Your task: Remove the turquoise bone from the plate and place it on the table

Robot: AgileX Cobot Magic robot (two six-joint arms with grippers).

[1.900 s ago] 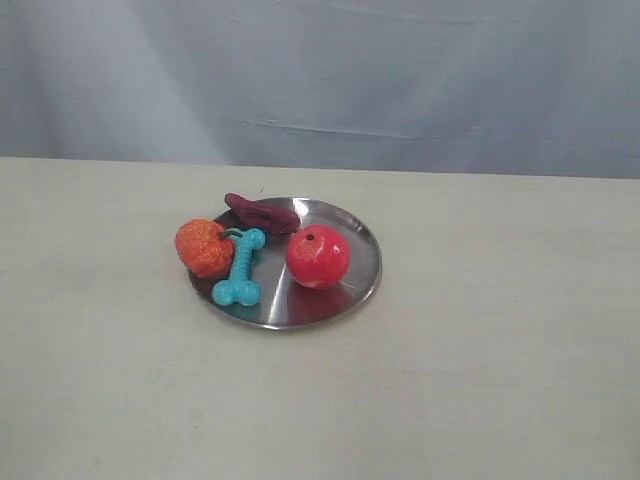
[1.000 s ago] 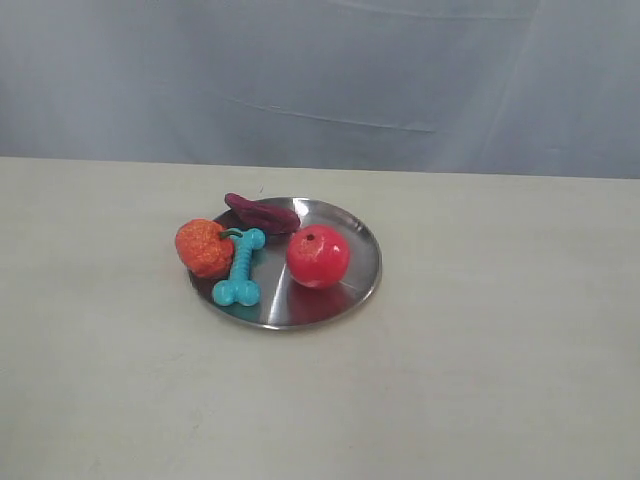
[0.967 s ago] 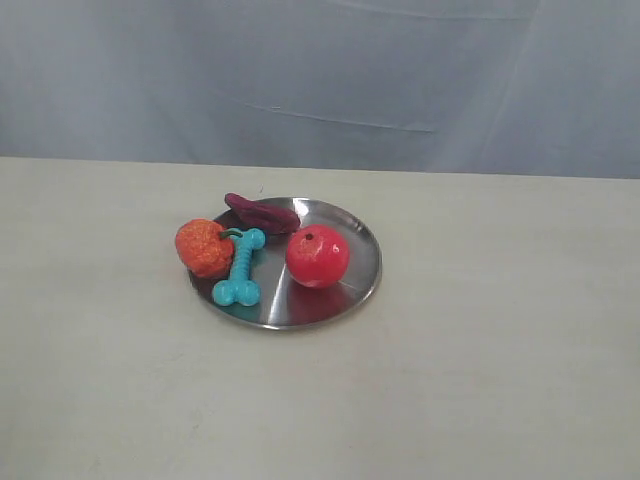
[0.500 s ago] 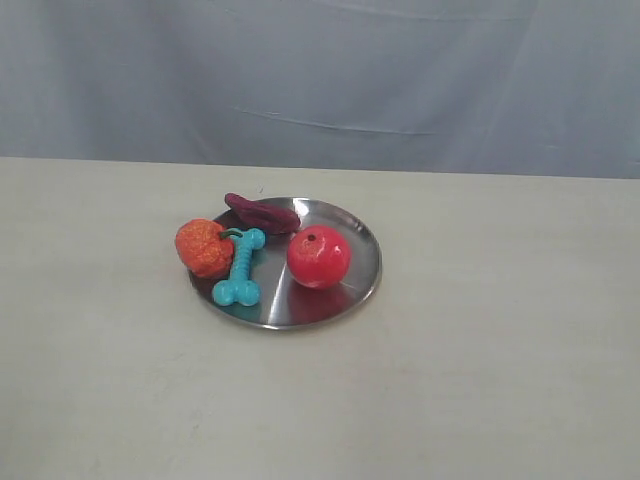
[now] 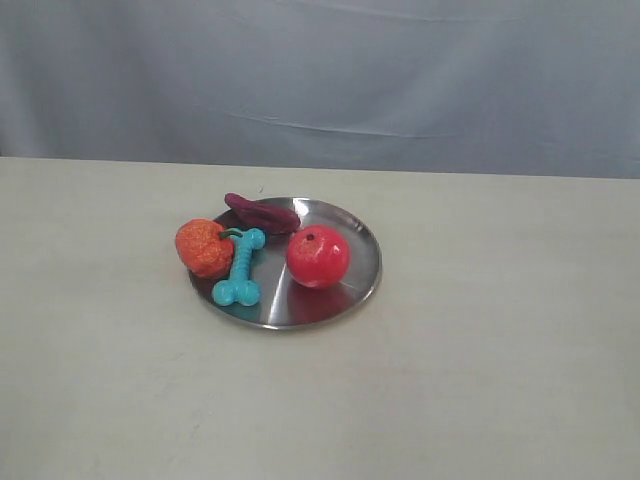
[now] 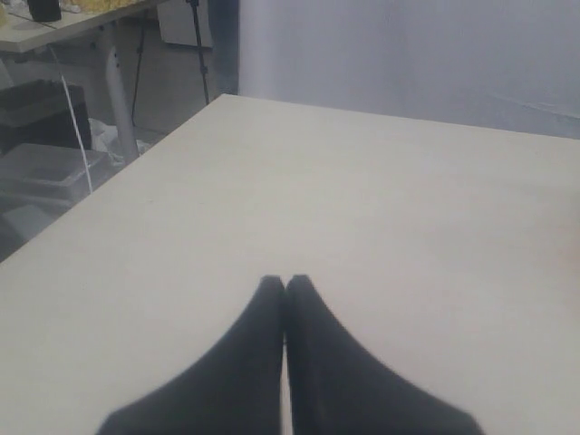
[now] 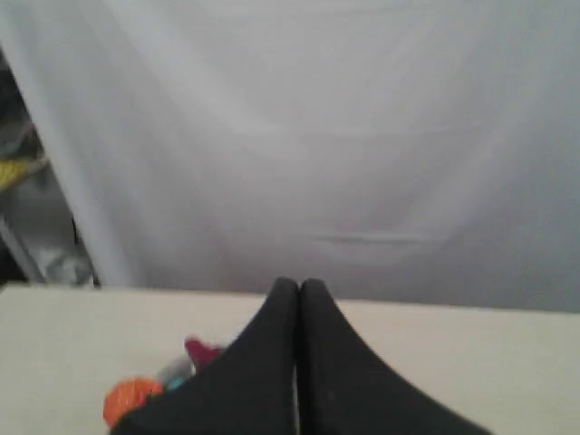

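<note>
Two pairs of black fingers are pressed together tip against tip, with nothing between them. The left fingers (image 6: 258, 317) hang above the plain, matte beige-cream table (image 6: 381, 199), whose top stretches away ahead of their tips. The right fingers (image 7: 276, 317) are likewise closed on nothing. Ahead of the right fingers, and partly hidden behind them, the toys show only as blurred patches of orange and dark red.

The exterior view gives them sharply. The small rubbery turquoise bone (image 5: 240, 268), with its ribbed shaft and knobbed ends, lies flat on the round shiny stainless-steel plate (image 5: 366, 262), in the part of the plate on the left arm's side. One knobbed end sits near the plate's near rim and the other points toward the far rim. Just beside the bone, at the plate's edge, rests a rough orange ball-shaped toy (image 5: 203, 247), seemingly touching the shaft. On the bone's other side, apart from it, stands a glossy red ball (image 5: 318, 256). Beyond the bone's far end, a dark maroon elongated toy (image 5: 262, 213) lies along the far rim. Behind the table hangs a pale grey-blue cloth backdrop (image 5: 420, 80).
</note>
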